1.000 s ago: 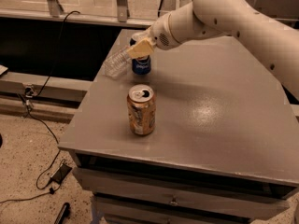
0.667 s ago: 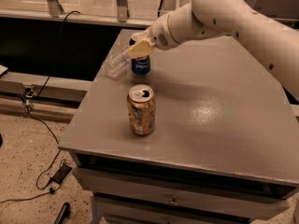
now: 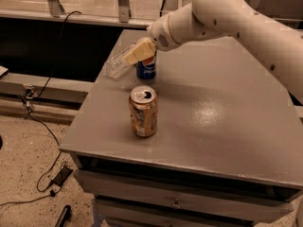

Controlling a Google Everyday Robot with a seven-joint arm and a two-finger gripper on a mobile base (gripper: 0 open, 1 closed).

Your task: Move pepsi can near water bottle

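- Since the frame 0.7 s ago, the gripper (image 3: 138,52) has changed pose at centre-top of the frame, and the pepsi can has shifted slightly right and down; the gold-brown can and the bottle have not moved.
- The gripper, at the end of the white robot arm (image 3: 227,18), sits over the top of the dark blue aluminium pepsi can (image 3: 147,70); whether it grips the can cannot be told.
- The pepsi can stands upright on the grey table (image 3: 213,103), toward its upper-left corner.
- The small clear crinkled plastic water bottle (image 3: 115,65) lies on its side just left of the pepsi can; contact between them cannot be made out.
- A gold-brown drink can (image 3: 143,111) stands upright below the pepsi can, apart from it.
- The gripper hides the pepsi can's top and the bottle's right end; the frame's right edge cuts off the arm.
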